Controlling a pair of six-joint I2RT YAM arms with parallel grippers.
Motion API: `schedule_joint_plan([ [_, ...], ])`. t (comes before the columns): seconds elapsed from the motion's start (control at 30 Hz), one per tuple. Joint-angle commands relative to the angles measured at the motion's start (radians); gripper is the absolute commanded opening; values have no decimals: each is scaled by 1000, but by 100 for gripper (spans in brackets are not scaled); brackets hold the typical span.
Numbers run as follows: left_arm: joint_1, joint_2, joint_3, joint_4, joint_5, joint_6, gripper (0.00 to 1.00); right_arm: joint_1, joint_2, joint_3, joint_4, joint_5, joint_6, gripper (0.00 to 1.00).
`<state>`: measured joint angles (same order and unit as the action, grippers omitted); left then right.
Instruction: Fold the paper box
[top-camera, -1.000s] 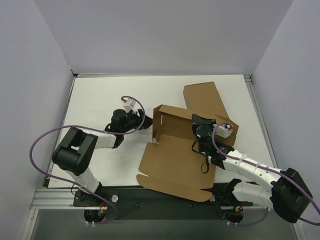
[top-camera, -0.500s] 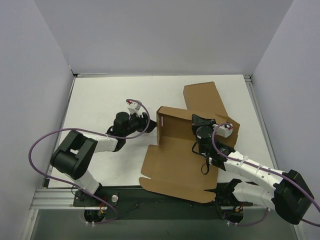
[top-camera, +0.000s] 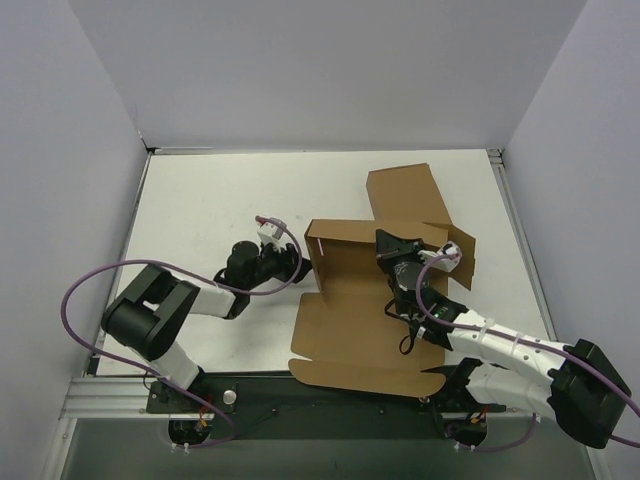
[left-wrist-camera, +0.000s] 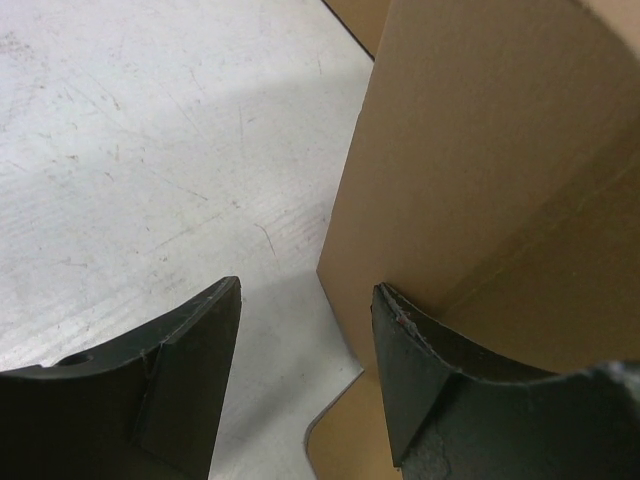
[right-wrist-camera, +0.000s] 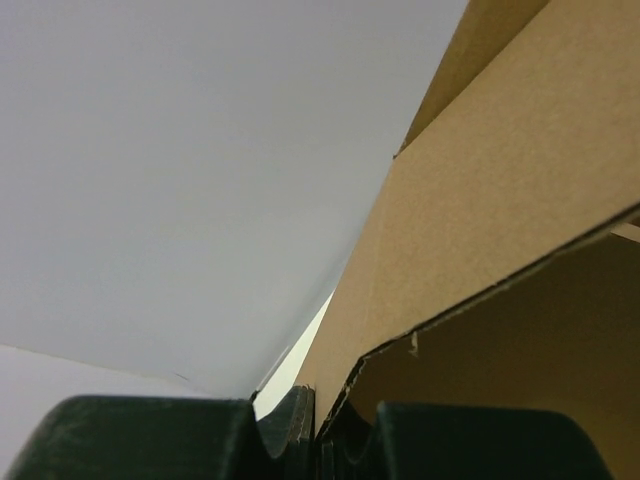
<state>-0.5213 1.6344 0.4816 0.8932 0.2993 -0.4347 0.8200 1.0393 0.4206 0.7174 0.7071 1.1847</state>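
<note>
Two arms meet at one piece of card. On the left, the left gripper (left-wrist-camera: 306, 290) lies low over the white table (top-camera: 200, 200) with its jaws apart and nothing clamped. In the left wrist view, its right finger (left-wrist-camera: 430, 380) seems to rest against the outer face of the box's raised left wall.

The paper box (top-camera: 350, 320) sits right of centre, partly formed. Its broad base panel is flat toward the near edge, the left and back walls stand up, and a separate piece of cardboard lies flat toward the far right.

Further right, the right gripper (top-camera: 392, 246) is inside the box at the back wall. Its fingers are together, and the wrist view shows a rough cut edge of card running down between them — pinched on the box, as far as I can judge.

The card looks light and stiff only along its panels. It should hinge readily at the creases, slide on the smooth table and buckle if squeezed mid-panel. The best hold is likely on a wall's free edge near a crease, with the other claw bracing from outside.

Compared with a second ago, the left gripper has come in toward the left wall. The box — skewed before — now sits squarer to the table edge, and its left wall stands more upright.
</note>
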Motion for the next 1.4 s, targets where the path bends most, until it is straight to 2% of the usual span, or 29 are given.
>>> schedule_joint_plan([
  [0.0, -32, -51, -40, 96, -55, 71, 65, 10, -24, -45, 28, 0, -138, 0],
  [0.33, -66, -102, -77, 81, -68, 145, 65, 10, -171, -173, -9, -46, -224, 0],
  [0.67, -108, -79, -74, 133, -23, 179, 65, 10, -344, -253, -188, -35, -200, 0],
  [0.97, -166, -53, -38, 153, 6, 203, 65, 10, -393, -278, -242, -29, -177, 0],
  [1.37, -232, -41, -15, 142, -155, 278, 72, 10, -418, -260, -308, -12, -155, 0],
])
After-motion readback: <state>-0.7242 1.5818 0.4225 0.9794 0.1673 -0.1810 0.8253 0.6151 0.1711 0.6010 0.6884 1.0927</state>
